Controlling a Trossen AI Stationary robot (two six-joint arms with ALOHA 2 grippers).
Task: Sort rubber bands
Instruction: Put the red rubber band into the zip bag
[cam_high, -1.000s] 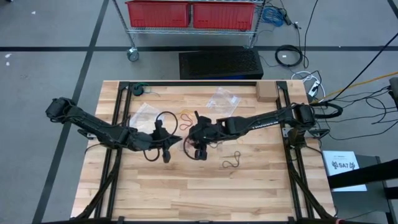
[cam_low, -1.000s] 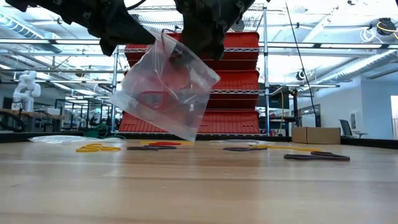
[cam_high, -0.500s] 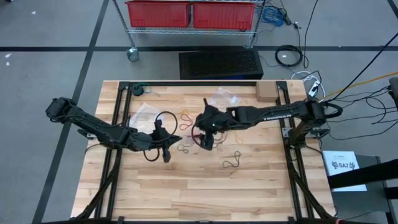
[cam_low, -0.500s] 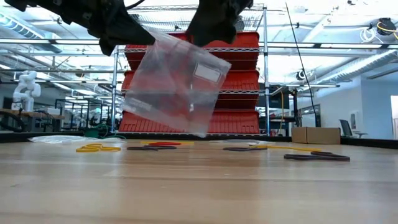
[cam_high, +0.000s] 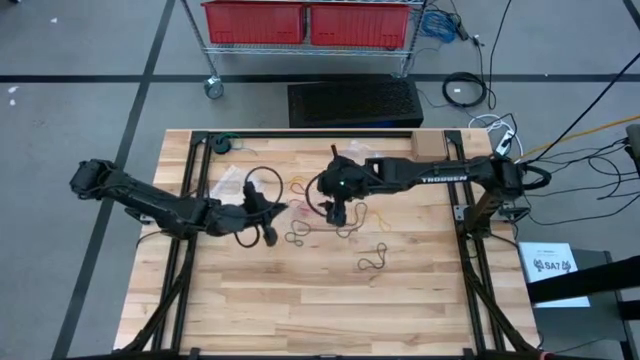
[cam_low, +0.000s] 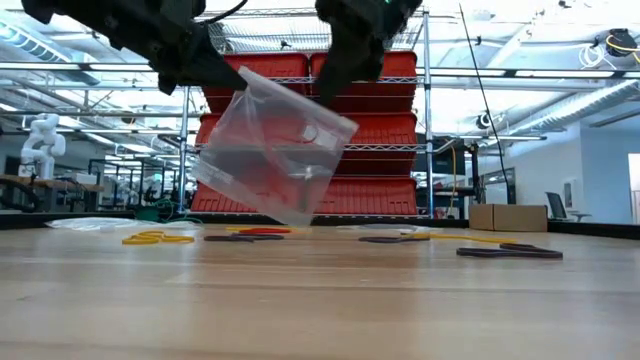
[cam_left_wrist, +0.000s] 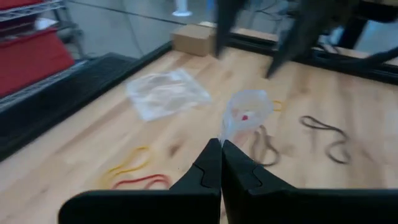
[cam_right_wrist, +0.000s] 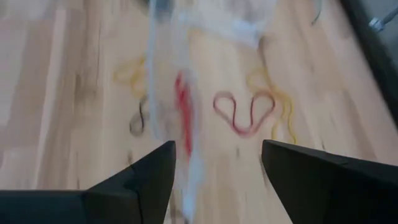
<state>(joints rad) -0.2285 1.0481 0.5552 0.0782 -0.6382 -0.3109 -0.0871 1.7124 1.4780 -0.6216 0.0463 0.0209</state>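
Left gripper (cam_left_wrist: 221, 146) jaws pinch bag (cam_low: 272, 145) edge; right gripper (cam_right_wrist: 217, 162) jaws open. Risk: single-corner hold, red band (cam_left_wrist: 244, 116) spills.

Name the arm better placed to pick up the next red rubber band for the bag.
Right. The right gripper is empty, its jaws apart, hovering above a red rubber band on the table. The left gripper is occupied, shut on the clear bag it holds up.

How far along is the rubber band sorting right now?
Early. The left tool holds a clear bag aloft with something red inside. The right tool is open beside it, empty. Yellow, black and red bands lie loose on the table.
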